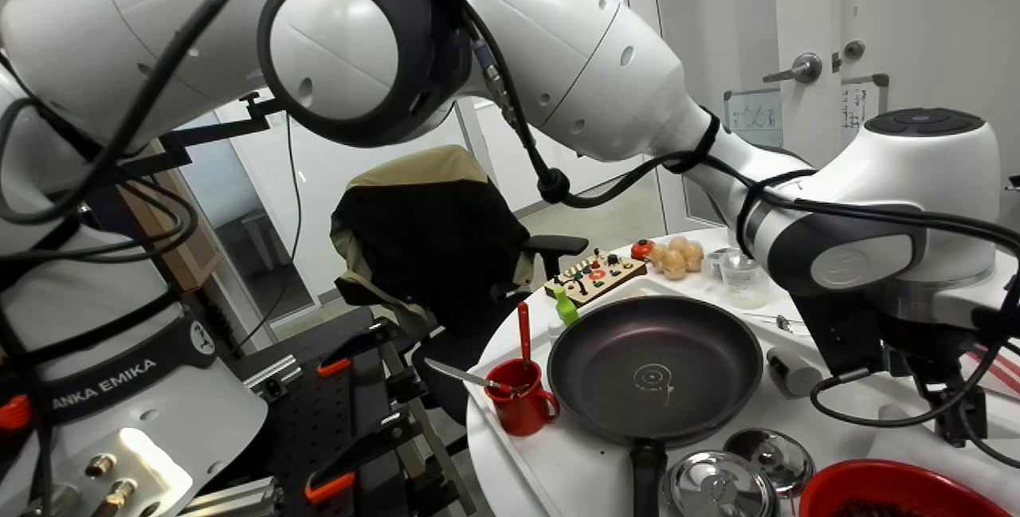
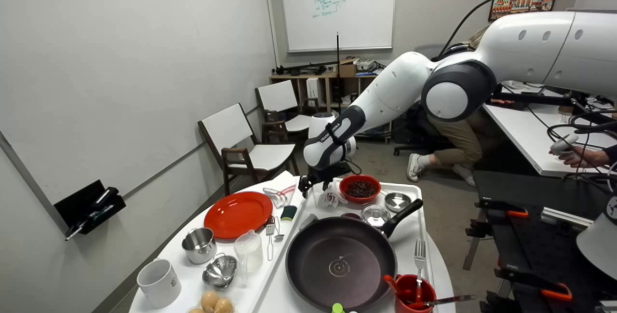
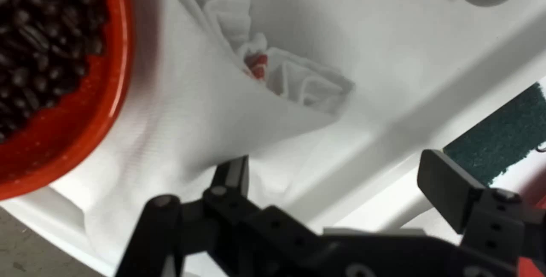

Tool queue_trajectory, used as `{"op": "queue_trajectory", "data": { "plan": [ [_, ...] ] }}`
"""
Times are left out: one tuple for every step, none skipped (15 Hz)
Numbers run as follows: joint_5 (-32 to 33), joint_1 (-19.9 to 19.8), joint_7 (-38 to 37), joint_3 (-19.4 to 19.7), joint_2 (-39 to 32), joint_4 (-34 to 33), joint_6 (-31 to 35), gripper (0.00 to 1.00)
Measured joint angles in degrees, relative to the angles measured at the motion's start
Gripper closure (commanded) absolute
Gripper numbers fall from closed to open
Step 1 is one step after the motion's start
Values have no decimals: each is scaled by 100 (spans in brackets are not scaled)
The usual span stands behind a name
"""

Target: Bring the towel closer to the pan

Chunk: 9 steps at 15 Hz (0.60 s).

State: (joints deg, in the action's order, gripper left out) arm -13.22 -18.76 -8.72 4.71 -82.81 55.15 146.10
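The pan (image 1: 653, 366) is large, round and dark with a black handle. It lies in the white tray and also shows in an exterior view (image 2: 340, 265); it is out of the wrist view. A crumpled white towel with a bit of red (image 3: 204, 93) lies in the tray beside the red bowl, beyond the pan in an exterior view (image 2: 330, 197). My gripper (image 3: 337, 181) is wide open and empty; it hangs above the towel's edge and the tray rim. It also shows in both exterior views (image 1: 956, 417) (image 2: 309, 185). Whether a fingertip touches the towel, I cannot tell.
A red bowl of dark beans (image 2: 359, 188), steel lids (image 1: 721, 485) and a red mug with cutlery (image 1: 522, 401) stand around the pan. A red plate (image 2: 238, 214), a red-striped white cloth (image 2: 282, 195) and a dark green sponge (image 3: 503, 136) lie outside the tray rim.
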Motion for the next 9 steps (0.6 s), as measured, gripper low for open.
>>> {"op": "queue_trajectory", "data": {
  "plan": [
    [0,-7,19,7,0,-35,3,0],
    [0,-14,35,16,1,-71,10,0],
    [0,-22,52,30,2,-110,16,0],
    [0,-29,68,46,4,-148,25,0],
    [0,-33,73,69,5,-177,32,0],
    [0,-38,76,89,9,-194,38,0],
    [0,-42,77,111,18,-196,47,0],
    [0,-45,77,136,23,-196,61,0],
    [0,-50,77,160,25,-196,74,0]
  ]
}}
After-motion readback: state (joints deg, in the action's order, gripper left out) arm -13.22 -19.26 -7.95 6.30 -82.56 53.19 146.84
